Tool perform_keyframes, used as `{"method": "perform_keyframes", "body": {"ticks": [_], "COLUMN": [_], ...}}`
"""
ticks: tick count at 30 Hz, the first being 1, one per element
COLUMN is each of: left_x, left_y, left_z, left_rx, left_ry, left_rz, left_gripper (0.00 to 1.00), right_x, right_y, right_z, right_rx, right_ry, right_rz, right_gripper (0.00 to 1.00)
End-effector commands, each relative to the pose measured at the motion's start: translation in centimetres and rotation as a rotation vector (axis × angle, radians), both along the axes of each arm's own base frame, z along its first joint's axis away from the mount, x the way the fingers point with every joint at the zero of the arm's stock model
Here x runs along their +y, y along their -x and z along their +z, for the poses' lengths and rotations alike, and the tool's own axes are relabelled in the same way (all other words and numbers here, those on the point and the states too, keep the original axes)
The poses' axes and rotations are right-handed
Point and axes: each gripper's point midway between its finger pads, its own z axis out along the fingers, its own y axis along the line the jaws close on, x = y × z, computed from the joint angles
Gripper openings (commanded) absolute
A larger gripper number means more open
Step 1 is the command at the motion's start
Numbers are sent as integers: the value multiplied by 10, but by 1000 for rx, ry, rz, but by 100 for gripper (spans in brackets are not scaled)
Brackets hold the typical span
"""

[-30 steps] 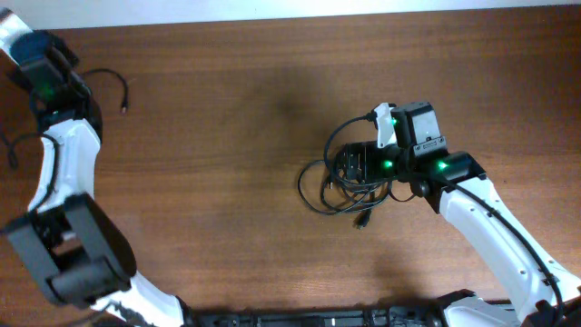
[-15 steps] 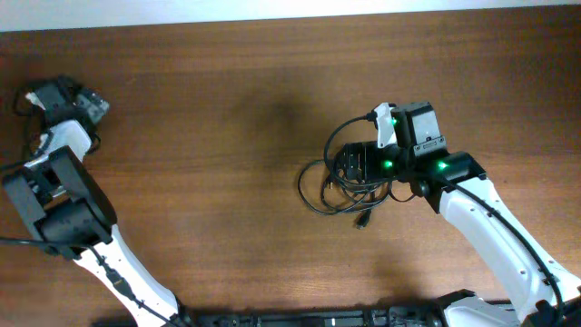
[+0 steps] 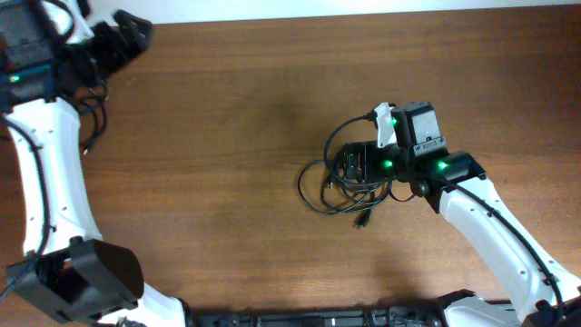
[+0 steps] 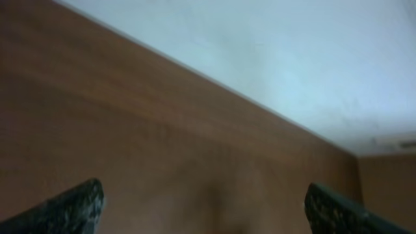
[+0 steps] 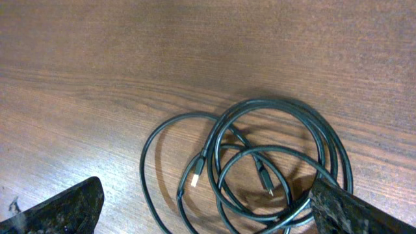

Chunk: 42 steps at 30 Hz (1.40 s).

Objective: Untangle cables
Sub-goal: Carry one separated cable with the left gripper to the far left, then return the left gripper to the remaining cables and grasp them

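A tangle of thin black cables [image 3: 320,191] lies in loops right of the table's middle. My right gripper [image 3: 359,166] hovers over its right side. In the right wrist view the coiled cables [image 5: 279,123] lie on the wood with two small plugs [image 5: 194,177] inside the loops. The right gripper [image 5: 207,190] stands open above them, and one dark finger [image 5: 354,211] overlaps the coil's edge. Another thin black cord [image 3: 89,127] trails below my left arm at the far left. My left gripper [image 3: 123,34] is raised at the back left corner. It is open, and its wrist view shows the left gripper [image 4: 204,192] with only bare wood between its fingers.
The wooden table [image 3: 209,182] ends at a white strip [image 3: 363,7] along the back edge. The left arm's white links [image 3: 41,173] run down the left side. The right arm [image 3: 490,227] crosses the lower right. A black bar [image 3: 318,318] lines the front edge.
The left arm has swung up to the back left corner, and its gripper now points right along the back edge. The cord near it lies lower and further left. The right arm and the tangle are still.
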Motion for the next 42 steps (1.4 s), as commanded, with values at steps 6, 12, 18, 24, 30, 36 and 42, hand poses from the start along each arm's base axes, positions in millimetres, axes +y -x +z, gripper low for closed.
{"method": "perform_keyframes", "body": {"ticks": [6,12,18,24,30,36,42], "left_x": [-151,-262,-325,-348,-373,-371,-369], "left_y": [77,145,181,200,190,199,187], "left_z": [-46,-79,-135,-202,-235,-283,-296], "left_rx": [294,368,348,518,548,668,627], "left_ry": [-89,-310,-327,-111,27,-1,-27], "left_rz": [-386,-660,-799,-513,-288,-157,-121], "left_gripper": [99,99,99,91,61,49,29], "right_x": [3,-58,-135,-133,-133,-133,-133], "right_y": [-9,-2,51,62,62,62,65], "right_z": [9,26,12,5,5,5,4], "right_rx": [-57,20,222,283,283,283,294], "right_ry": [-4,-90,-59,-52,-52,-52,-51], "right_rz": [7,-263,-527,-527,-527,-527,-528], "right_gripper": [99,100,99,99,99,99,99]}}
